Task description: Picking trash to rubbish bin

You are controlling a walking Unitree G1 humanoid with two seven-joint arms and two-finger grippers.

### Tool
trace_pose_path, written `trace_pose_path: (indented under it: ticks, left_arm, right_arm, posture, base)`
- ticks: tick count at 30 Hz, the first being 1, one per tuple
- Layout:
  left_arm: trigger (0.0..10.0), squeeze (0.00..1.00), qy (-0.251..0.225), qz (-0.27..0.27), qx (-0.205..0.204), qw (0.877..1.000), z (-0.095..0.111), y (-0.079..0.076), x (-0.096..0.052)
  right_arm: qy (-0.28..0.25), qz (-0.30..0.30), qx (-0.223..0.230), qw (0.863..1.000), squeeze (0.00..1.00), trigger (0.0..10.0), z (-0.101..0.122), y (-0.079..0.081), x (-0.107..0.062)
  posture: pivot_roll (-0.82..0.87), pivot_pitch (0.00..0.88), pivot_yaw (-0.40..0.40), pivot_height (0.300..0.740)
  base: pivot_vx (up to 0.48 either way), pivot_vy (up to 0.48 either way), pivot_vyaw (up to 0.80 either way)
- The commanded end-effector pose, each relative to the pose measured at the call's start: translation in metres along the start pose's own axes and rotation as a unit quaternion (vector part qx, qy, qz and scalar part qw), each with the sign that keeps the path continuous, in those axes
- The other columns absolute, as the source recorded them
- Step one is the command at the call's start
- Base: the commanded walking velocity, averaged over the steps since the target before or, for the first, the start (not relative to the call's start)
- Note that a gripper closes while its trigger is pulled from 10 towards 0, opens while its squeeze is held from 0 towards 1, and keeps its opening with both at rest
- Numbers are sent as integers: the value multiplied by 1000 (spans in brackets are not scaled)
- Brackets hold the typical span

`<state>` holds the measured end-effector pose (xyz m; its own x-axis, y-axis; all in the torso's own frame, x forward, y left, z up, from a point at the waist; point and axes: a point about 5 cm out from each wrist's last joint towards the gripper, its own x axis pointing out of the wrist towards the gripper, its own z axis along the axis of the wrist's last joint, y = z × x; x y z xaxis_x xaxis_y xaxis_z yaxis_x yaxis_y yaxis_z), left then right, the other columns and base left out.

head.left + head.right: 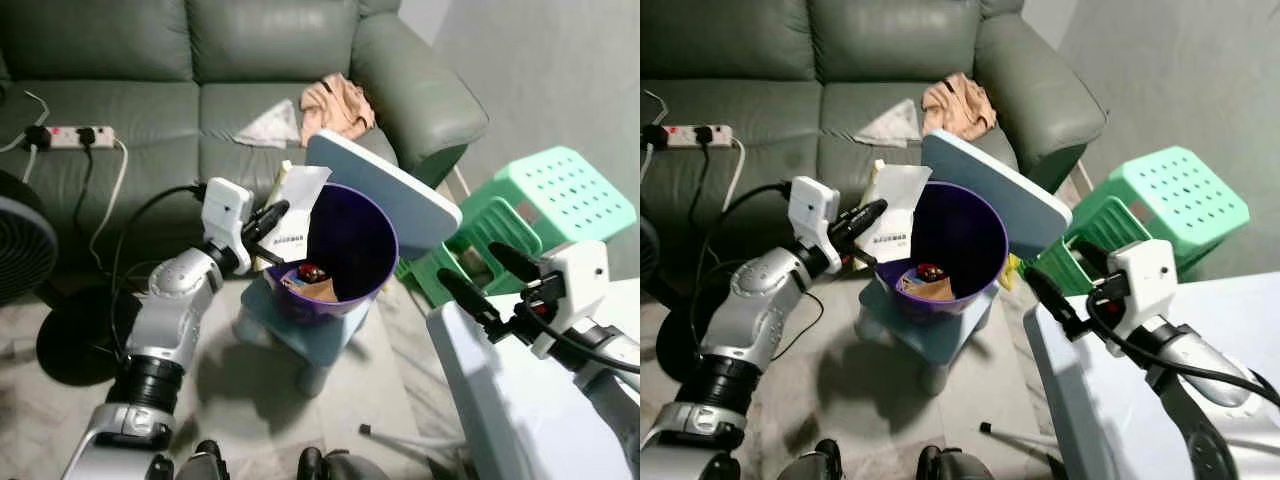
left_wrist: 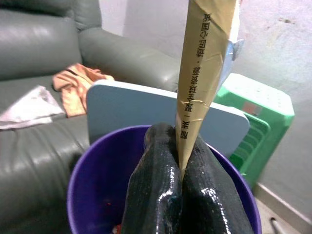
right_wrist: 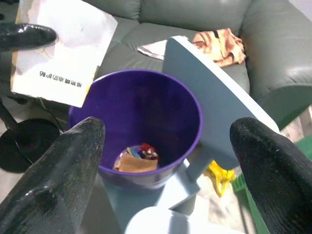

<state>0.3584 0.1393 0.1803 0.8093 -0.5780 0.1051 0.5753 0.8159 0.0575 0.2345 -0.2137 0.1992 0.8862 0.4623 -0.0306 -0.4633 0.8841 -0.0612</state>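
The left gripper (image 1: 272, 217) pinches a flat white paper packet with printed text (image 1: 293, 215), its black fingers (image 2: 170, 190) closed on the thin edge, at the near rim of the round glossy purple plastic bin (image 1: 352, 245). Crumpled scraps lie at the bin's bottom. The bin rests on a pale blue plastic stool (image 1: 325, 335). The right gripper (image 1: 490, 280) hovers with fingers spread wide, beside a perforated green plastic stool (image 1: 560, 195).

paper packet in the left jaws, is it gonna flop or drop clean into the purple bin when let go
The paper packet looks thin and flat, pinched edge-on by the left gripper, so it is probably light and somewhat bendy. It stands up without drooping, so likely stiff enough to slide. Held at the rim of the purple bin, it may catch there or flutter.
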Motion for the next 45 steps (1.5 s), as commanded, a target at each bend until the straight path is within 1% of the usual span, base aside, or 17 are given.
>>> trace_pose_path:
  ticks: [1, 6, 9, 12, 15, 21, 26, 27, 28, 30, 33, 36, 42, 45]
  left_arm:
    - [10000, 0, 5, -13, -7, 1000, -2, 1, 1]
    - [10000, 0, 11, -24, 1, 1000, -1, 8, 2]
    - [10000, 0, 9, -40, 0, 999, 0, 10, 3]
    - [10000, 0, 8, -61, -10, 998, 0, 11, 4]
    - [10000, 0, 15, -76, -5, 997, 0, 14, 4]
    - [10000, 0, 21, -66, -2, 998, 3, 25, 5]
    - [10000, 0, 15, -76, 3, 997, 7, 29, 5]
    - [10000, 157, 12, -78, 2, 997, 9, 30, 6]
    - [10000, 1000, 10, -79, 3, 997, 10, 31, 7]
    - [10000, 1000, 5, -82, -4, 997, 14, 33, 7]
    - [10000, 1000, 6, -80, 8, 997, 15, 35, 8]
    - [10000, 1000, -1, -84, 9, 996, 20, 38, 9]
    - [10000, 1000, -4, -87, 8, 996, 23, 39, 10]
    - [10000, 1000, -11, -88, -2, 996, 26, 40, 11]
  right_arm:
    - [-4, -5, 0, 1000, 0, 10000, 7, 0, -8]
    - [-10, 7, 18, 1000, 0, 10000, 18, 5, -15]
    - [-13, 21, 29, 999, 0, 10000, 24, 9, -20]
    - [-10, 24, 30, 999, 0, 10000, 28, 11, -23]
    - [-9, 28, 37, 999, 0, 10000, 30, 13, -25]
    - [-9, 30, 41, 999, 0, 10000, 35, 15, -29]
    - [-5, 30, 50, 998, 0, 10000, 38, 15, -32]
    - [-5, 30, 51, 998, 0, 10000, 39, 15, -33]
    - [-6, 30, 53, 998, 0, 10000, 40, 15, -33]
    - [-7, 29, 54, 998, 0, 10000, 41, 15, -33]
    - [-6, 28, 56, 998, 0, 10000, 41, 15, -34]
    - [-6, 27, 59, 998, 0, 10000, 42, 15, -34]
    - [-6, 26, 61, 998, 0, 10000, 43, 16, -35]
    - [-10, 23, 66, 997, 0, 10000, 43, 15, -33]
  posture:
    - [-261, 370, -197, 740]
    - [-277, 396, -204, 740]
    - [-284, 411, -208, 740]
    - [-291, 424, -214, 740]
    - [-296, 431, -216, 740]
    - [-313, 441, -225, 740]
    - [-316, 443, -225, 740]
    - [-315, 445, -226, 740]
    - [-314, 446, -226, 740]
    - [-312, 446, -224, 740]
    - [-311, 447, -225, 740]
    - [-308, 449, -224, 740]
    - [-307, 450, -223, 740]
    - [-307, 449, -221, 740]
  base:
    - [0, 0, 0]
    - [0, 0, 0]
    - [0, 0, 0]
    - [0, 0, 0]
    - [0, 0, 0]
    - [0, 0, 0]
    - [0, 0, 0]
    - [0, 0, 0]
    - [0, 0, 0]
    - [0, 0, 0]
    - [0, 0, 0]
    - [0, 0, 0]
    - [0, 0, 0]
    - [0, 0, 0]
